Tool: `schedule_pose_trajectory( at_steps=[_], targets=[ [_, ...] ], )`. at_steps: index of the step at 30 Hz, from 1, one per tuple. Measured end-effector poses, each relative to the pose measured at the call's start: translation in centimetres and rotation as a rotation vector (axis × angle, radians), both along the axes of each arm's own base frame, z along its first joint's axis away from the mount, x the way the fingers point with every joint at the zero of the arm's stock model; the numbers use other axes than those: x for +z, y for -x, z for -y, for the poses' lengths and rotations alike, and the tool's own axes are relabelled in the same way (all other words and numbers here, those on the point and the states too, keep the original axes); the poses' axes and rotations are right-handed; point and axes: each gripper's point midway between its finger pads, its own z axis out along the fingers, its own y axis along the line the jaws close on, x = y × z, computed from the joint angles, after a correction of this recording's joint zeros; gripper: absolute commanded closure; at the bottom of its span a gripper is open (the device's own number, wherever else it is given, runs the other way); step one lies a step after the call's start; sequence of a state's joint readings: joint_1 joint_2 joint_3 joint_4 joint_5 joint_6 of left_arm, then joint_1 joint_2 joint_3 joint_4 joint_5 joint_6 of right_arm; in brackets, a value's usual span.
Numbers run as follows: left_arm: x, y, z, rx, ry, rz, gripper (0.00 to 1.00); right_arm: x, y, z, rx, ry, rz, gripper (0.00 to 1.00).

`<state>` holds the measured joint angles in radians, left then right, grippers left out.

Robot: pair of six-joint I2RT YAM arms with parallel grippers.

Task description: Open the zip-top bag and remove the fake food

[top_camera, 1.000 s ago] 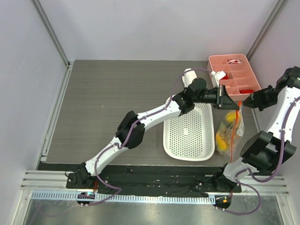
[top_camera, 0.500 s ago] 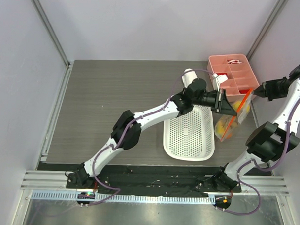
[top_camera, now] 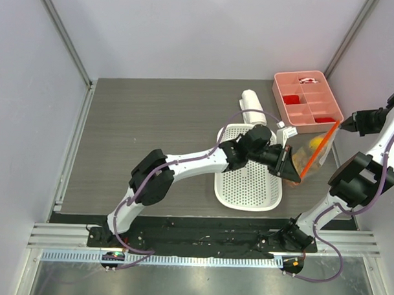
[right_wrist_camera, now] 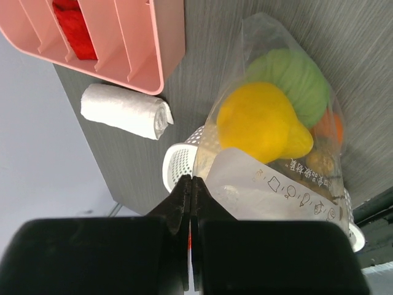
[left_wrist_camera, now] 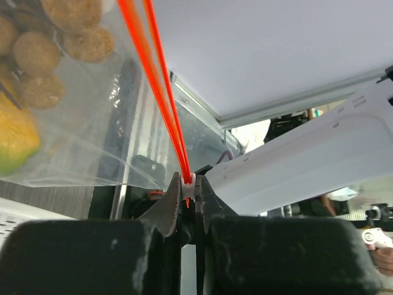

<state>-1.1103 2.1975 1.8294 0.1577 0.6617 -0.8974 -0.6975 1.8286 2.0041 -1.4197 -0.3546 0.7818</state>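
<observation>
Left claw (left_wrist_camera: 189, 182) at zip-top bag (left_wrist_camera: 92, 126) corner

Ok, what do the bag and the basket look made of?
Bag: thin clear plastic film, glossy. It crinkles and the fruit shows through it. Basket: probably rigid moulded plastic, white and matte, with even rows of small holes, though the look alone leaves that open.

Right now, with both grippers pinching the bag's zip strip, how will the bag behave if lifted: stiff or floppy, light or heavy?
Probably floppy: the bag creases and sags below the taut strip. Likely bottom-heavy: the fruit bunches together, so it may swing.
</observation>
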Motion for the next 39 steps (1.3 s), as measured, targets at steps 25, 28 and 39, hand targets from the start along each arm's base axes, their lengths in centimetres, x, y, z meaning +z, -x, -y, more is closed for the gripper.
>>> schedule_pose_trajectory(
  at_steps=[25, 28, 39],
  targets=[
    [7.9, -5.7, 2.0, 0.056, 0.119, 0.057, 0.71, 0.1, 1.0, -4.0, 0.418, 0.139, 0.107, 0.99],
    [4.6, -7.0, 2.6, 0.072, 0.072, 0.013, 0.69, 0.1, 0.9, -4.4, 0.438, 0.139, 0.115, 0.99],
    [1.0, -7.4, 3.7, 0.082, 0.027, -0.090, 0.69, 0.2, 0.8, -4.6, 0.452, 0.137, 0.124, 0.99]
  ],
)
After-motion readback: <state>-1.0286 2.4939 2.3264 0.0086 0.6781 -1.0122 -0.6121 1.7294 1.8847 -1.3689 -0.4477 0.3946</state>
